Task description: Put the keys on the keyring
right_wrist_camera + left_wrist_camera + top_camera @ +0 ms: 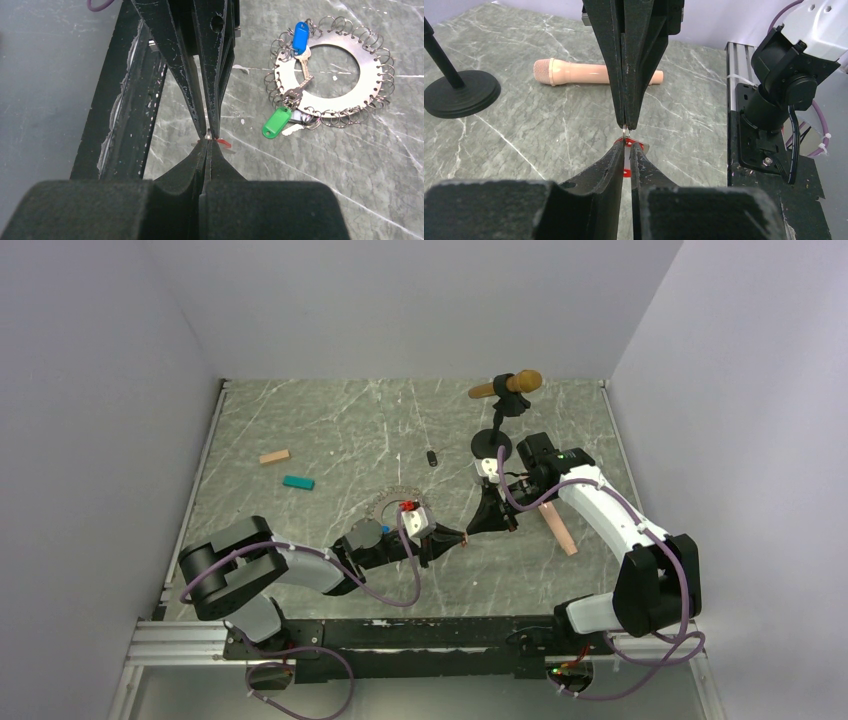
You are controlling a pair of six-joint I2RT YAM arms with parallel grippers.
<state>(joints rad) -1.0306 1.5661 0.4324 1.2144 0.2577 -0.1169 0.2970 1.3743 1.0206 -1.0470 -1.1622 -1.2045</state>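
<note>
My two grippers meet tip to tip over the table's middle. In the left wrist view, my left gripper (626,145) is shut on a key with a red tag (626,172). The right gripper (626,124) comes in from above, shut on that key's small metal ring (624,131). From the right wrist, the right gripper (207,139) shows jaws pressed together, with the red tag (226,143) poking out beside them. The keyring (370,75), a flat metal ring edged with wire loops, lies on the table beyond. Keys with a blue tag (300,36) and a green tag (276,122) hang on it.
A pink microphone (594,72) lies near the right arm. A black round stand base (491,444) holds another microphone (510,385) at the back. A teal block (298,482) and a tan block (274,456) lie at the left. A small black item (432,457) sits mid-table.
</note>
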